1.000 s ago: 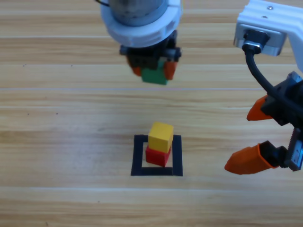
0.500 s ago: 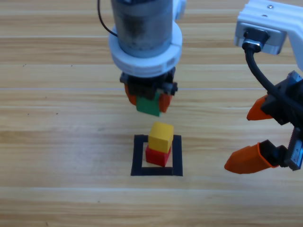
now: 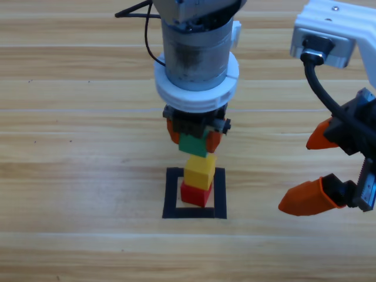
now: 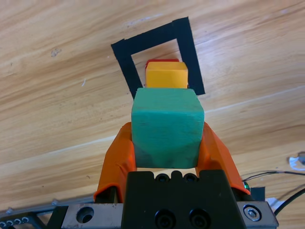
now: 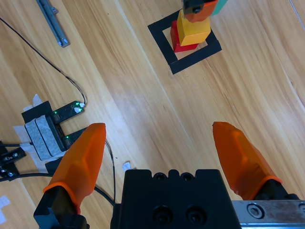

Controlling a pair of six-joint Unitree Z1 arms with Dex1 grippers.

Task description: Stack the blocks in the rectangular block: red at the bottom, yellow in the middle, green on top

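Observation:
The red cube [image 3: 194, 194] sits inside the black tape square [image 3: 172, 194], and the yellow cube [image 3: 200, 170] rests on top of it. My left gripper [image 3: 193, 138] hangs just behind and above this stack, shut on the green cube [image 3: 192, 144]. In the left wrist view the green cube [image 4: 167, 126] fills the space between the orange jaws, with the yellow cube [image 4: 166, 75], a sliver of the red cube [image 4: 162, 61] and the tape square [image 4: 123, 57] beyond it. My right gripper [image 3: 320, 170] waits open at the right edge, apart from the stack.
The right wrist view shows the stack in the tape square [image 5: 164, 38] far off, cables and a taped box with green lights [image 5: 45, 129] on the wood, and a metal bar [image 5: 52, 21] at the top left.
My left gripper has carried the green cube forward and down, from the far side of the table to just above the yellow cube. The right arm has not moved.

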